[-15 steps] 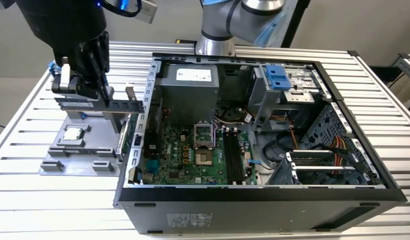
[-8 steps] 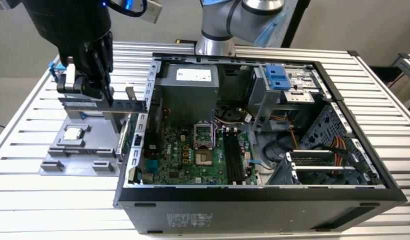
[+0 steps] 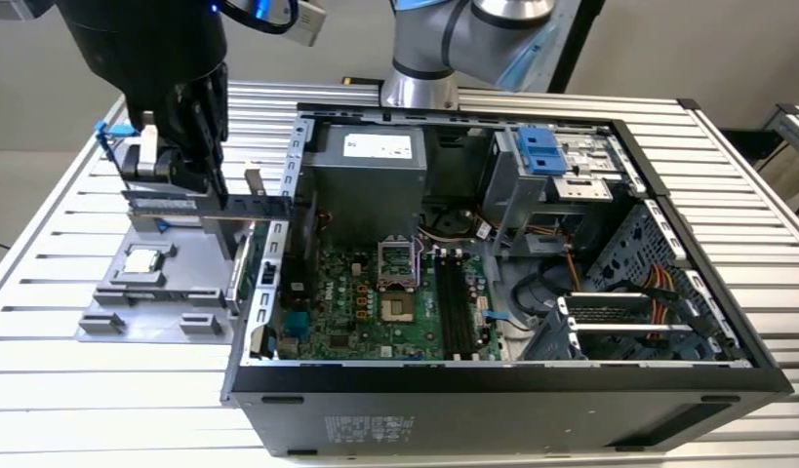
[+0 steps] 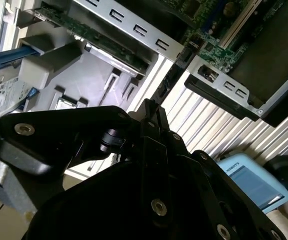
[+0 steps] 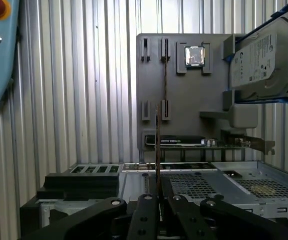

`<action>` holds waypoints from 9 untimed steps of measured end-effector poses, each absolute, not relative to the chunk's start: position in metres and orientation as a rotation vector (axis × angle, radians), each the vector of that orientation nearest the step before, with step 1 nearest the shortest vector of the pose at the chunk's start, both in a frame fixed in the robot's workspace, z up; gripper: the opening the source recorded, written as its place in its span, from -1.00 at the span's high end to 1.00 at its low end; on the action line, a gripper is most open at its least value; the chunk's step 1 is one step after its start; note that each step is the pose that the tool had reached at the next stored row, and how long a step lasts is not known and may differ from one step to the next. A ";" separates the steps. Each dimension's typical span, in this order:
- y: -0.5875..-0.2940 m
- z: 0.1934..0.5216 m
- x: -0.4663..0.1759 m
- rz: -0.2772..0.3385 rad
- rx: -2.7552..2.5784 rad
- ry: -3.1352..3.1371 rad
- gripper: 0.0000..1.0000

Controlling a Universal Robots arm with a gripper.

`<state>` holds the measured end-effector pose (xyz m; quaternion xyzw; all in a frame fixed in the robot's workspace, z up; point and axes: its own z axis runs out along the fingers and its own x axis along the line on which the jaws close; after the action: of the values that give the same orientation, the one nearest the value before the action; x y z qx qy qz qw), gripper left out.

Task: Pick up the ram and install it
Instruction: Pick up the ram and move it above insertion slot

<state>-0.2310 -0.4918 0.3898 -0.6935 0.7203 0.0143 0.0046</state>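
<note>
Gripper (image 5: 157, 199) over gray tray (image 5: 184, 100), at 10 o'clock from case (image 3: 503, 409) in exterior view; jaws narrow, pinching ram (image 5: 157, 150) edge-on. Processor (image 5: 195, 56) in tray.

Lit brightly, evenly from overhead; glare on the slatted table (image 3: 60, 195), light shadow inside the computer case (image 3: 503, 414).

The table (image 3: 60, 195) is shiny ribbed metal. The tray (image 5: 194, 95) is dull, smooth gray plastic. The gripper (image 5: 157, 186) is black and slightly glossy. The ram (image 5: 157, 145) looks dark and matt.
</note>
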 end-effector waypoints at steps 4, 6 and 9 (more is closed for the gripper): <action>-0.492 0.390 -0.228 0.045 -2.172 2.256 1.00; -0.492 0.390 -0.226 0.045 -2.172 2.256 1.00; -0.492 0.390 -0.223 0.045 -2.172 2.256 1.00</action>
<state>-0.2233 -0.4918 0.3898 -0.6935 0.7203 0.0143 0.0046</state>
